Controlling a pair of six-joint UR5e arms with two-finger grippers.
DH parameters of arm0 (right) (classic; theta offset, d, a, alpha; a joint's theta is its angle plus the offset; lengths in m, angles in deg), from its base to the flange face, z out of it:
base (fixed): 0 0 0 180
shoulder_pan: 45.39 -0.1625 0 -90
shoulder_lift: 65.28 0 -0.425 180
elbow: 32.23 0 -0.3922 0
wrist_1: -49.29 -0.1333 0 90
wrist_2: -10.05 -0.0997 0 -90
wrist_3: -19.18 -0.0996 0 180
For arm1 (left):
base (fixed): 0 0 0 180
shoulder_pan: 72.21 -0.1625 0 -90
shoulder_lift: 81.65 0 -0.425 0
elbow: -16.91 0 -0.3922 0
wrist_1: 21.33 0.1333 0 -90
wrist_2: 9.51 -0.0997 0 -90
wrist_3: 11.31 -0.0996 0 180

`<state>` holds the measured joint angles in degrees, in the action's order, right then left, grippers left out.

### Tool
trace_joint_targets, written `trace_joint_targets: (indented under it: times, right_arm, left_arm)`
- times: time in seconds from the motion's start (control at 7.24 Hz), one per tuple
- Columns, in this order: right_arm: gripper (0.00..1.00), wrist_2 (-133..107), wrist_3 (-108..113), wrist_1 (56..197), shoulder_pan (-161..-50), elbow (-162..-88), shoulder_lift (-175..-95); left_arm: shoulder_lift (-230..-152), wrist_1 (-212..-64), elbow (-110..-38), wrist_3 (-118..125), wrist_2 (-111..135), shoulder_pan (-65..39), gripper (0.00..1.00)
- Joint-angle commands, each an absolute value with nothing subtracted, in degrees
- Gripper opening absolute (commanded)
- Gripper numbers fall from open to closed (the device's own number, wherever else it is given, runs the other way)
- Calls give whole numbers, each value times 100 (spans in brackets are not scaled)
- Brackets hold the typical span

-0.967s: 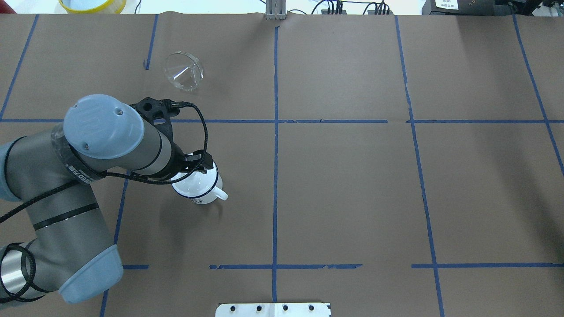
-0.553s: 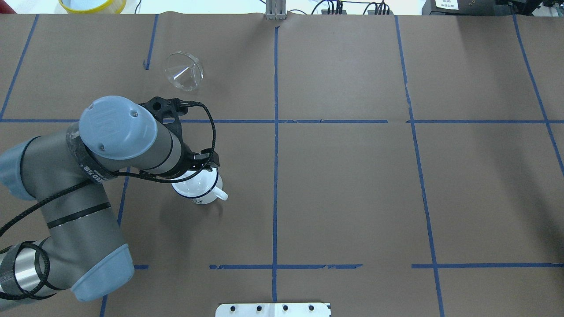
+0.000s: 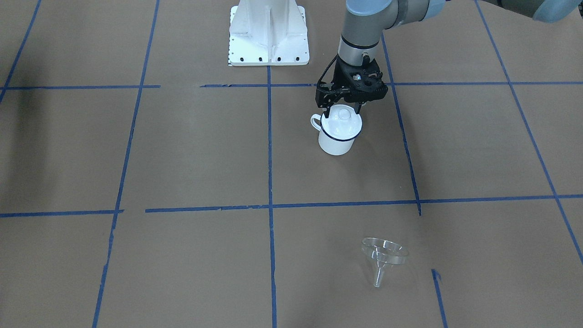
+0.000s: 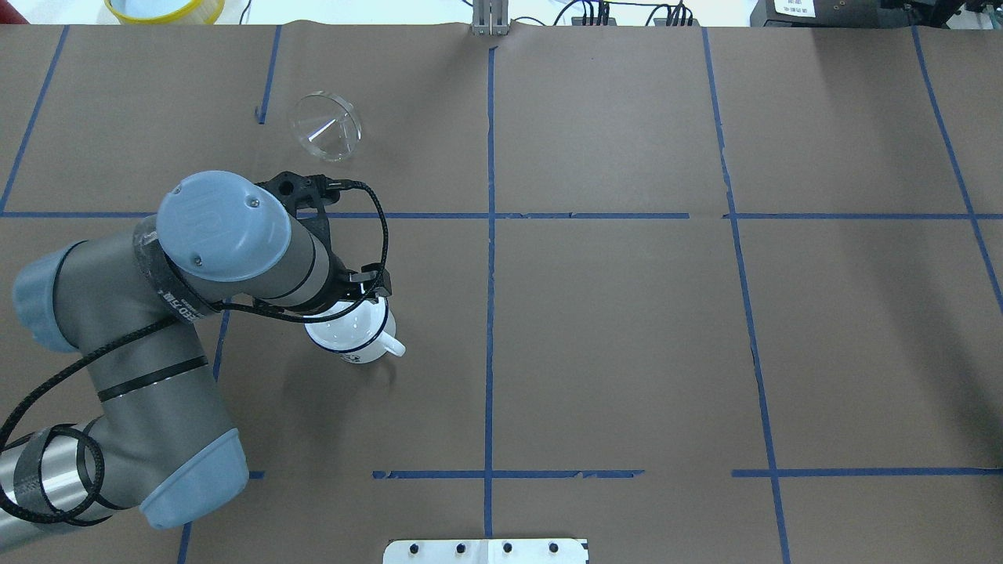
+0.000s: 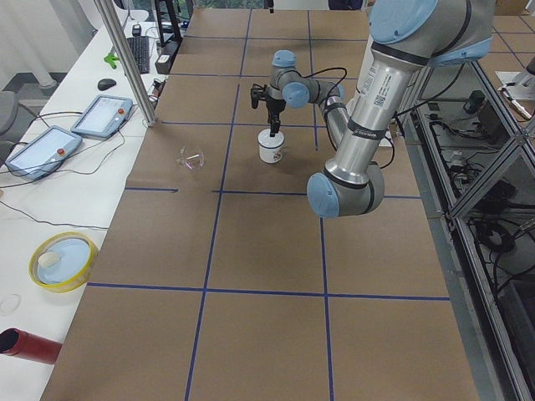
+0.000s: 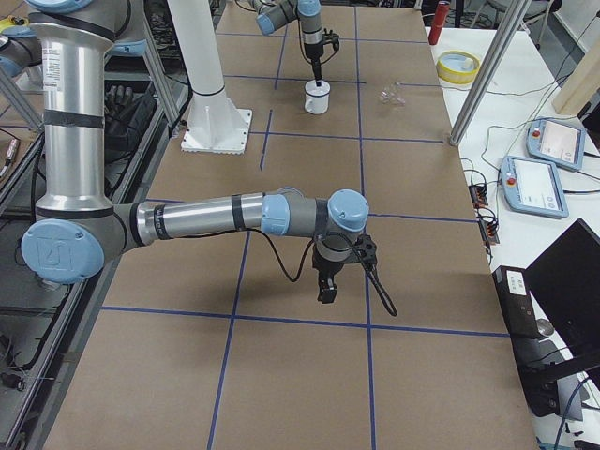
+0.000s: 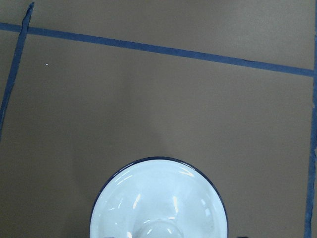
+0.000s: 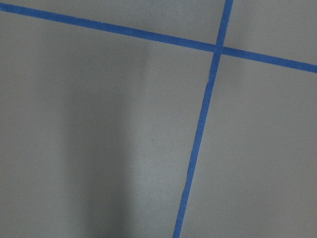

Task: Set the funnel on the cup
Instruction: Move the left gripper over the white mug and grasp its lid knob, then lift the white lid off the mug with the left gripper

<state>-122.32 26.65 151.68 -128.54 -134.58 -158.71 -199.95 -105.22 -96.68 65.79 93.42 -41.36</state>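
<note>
My left pincer [image 3: 343,112] spread wide over white cup [image 3: 336,139], dark-blue rim, knobbed lid [image 3: 341,120] on it. Clear funnel [image 3: 383,254], thin spout, well apart.

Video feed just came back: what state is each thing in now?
Clear plastic funnel: lying on its side, untouched.
White enamel mug, dark blue rim: upright, lidded.
Round white knobbed lid: on the mug.
Left gripper: open, straddling the lid.
Right gripper: far off, jaws unclear.
</note>
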Motion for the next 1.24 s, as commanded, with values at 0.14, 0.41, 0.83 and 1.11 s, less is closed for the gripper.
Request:
trace_joint_targets:
  times: [0.14,0.41,0.83,1.11]
  right_arm:
    - [100,-12232,2665,15168,-12854,-13462,-15862]
    - [100,-12232,2665,15168,-12854,-13462,-15871]
    - [100,-12232,2665,15168,-12854,-13462,-15862]
    - [100,-12232,2665,15168,-12854,-13453,-15871]
  left_arm:
    - [-19987,-10518,-9665,6577,9341,-4127,44]
    - [-19969,-10509,-9708,6568,9341,-4119,0]
    - [-19951,-10387,-10067,6228,9368,-3603,0]
    - [-19725,-9798,-11023,5220,9481,-3138,0]
